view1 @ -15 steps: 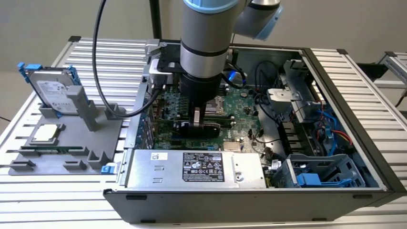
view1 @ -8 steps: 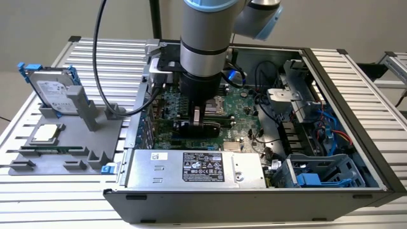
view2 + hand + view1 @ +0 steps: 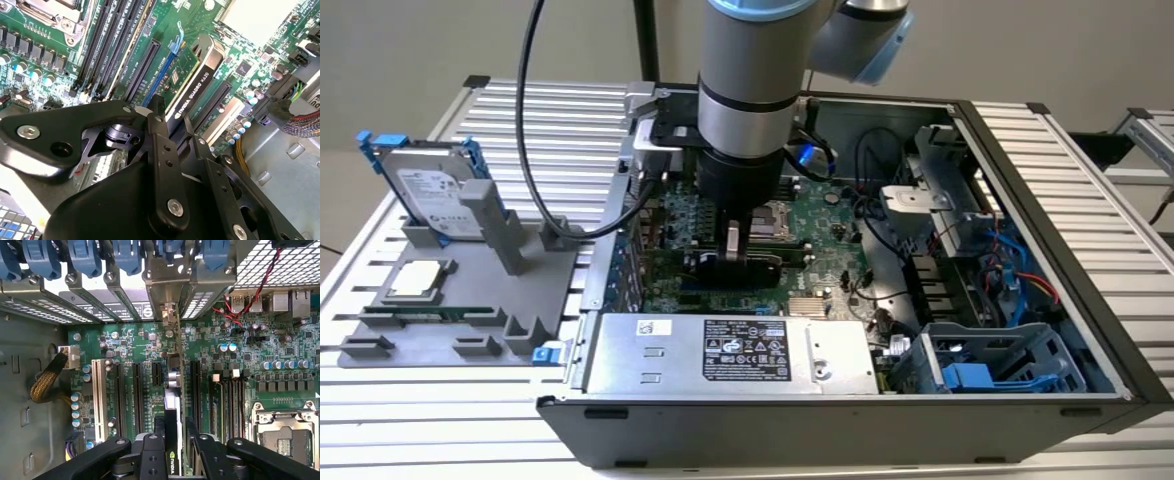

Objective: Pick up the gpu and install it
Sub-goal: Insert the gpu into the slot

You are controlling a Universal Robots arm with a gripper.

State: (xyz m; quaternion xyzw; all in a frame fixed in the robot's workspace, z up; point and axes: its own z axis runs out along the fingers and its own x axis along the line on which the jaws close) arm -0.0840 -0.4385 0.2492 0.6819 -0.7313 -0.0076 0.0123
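Note:
The gpu (image 3: 172,390) stands on edge over the green motherboard (image 3: 135,342), in line with one of the long expansion slots. Its silver bracket end reaches the rear slot openings of the case. My gripper (image 3: 172,432) is shut on the gpu, one black finger on each face. In the second wrist view the gpu (image 3: 197,85) shows its black cooler side, lying along a black slot beyond my gripper (image 3: 172,120). In the exterior view my gripper (image 3: 740,250) hangs straight down inside the open case, with the gpu (image 3: 736,268) low against the board. Whether its edge connector sits fully in the slot is hidden.
A silver hard drive with blue frame (image 3: 434,190), a square chip (image 3: 416,280) and a memory stick (image 3: 434,313) rest on the grey fixture (image 3: 534,260) at the exterior view's left. Inside the case are the power supply (image 3: 734,355), drive cage (image 3: 1001,365), cables (image 3: 1014,260) and the processor socket (image 3: 282,435).

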